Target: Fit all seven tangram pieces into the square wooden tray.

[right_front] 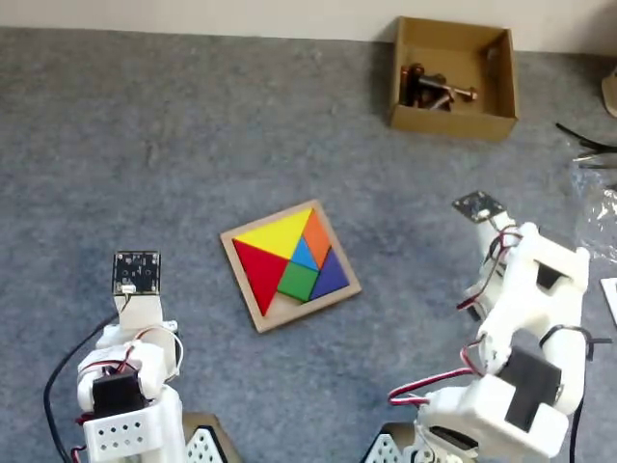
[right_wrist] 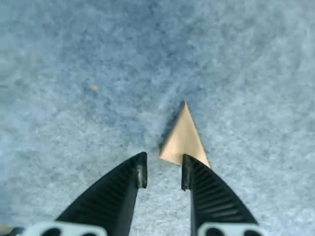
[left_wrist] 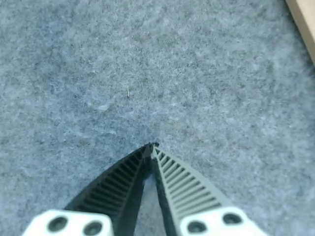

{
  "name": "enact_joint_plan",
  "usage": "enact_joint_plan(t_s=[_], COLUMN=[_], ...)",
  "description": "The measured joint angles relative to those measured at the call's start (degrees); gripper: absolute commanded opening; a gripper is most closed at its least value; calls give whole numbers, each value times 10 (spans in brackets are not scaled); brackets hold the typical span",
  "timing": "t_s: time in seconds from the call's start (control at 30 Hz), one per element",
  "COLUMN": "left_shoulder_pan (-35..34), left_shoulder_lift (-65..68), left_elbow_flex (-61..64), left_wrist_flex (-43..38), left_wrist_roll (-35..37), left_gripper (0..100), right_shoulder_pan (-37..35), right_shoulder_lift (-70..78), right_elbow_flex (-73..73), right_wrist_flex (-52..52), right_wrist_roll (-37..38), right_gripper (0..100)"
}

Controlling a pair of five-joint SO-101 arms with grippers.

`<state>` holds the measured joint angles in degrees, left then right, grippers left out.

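Two pincers — left pincer [left_wrist: 151, 146] pressed together; right pincer [right_wrist: 164, 172] slightly apart beside tan triangle [right_wrist: 183, 137].

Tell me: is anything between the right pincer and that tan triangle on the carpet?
Nothing visible. The tan triangle lies on bare carpet just ahead of the open right pincer, beside one fingertip.

Grey felt-covered table [right_front: 145, 125], seen from above. A square wooden tray [right_front: 241, 280] lies flat near the centre, turned so one corner points to about one o'clock. An open cardboard box [right_front: 448, 123] sits at one o'clock from the tray, well apart from it. Clear plastic [right_front: 600, 222] lies at the three o'clock edge. A tan triangle [right_wrist: 183, 137] lies flat on the felt.
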<state>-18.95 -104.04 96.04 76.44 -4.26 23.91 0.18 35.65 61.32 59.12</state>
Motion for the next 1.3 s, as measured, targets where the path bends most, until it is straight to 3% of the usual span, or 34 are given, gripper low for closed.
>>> enact_joint_plan(t_s=[1.03,1.3], left_shoulder_pan=[0,0], left_shoulder_lift=[0,0], left_elbow_flex=[0,0], left_wrist_flex=[0,0], left_wrist_roll=[0,0], left_gripper=[5,5], right_shoulder_pan=[-20,-24], right_shoulder_lift=[-3,7], right_elbow_flex=[18,-37], right_wrist_flex=[-20,51], right_wrist_roll=[0,-1], right_gripper=[132,132])
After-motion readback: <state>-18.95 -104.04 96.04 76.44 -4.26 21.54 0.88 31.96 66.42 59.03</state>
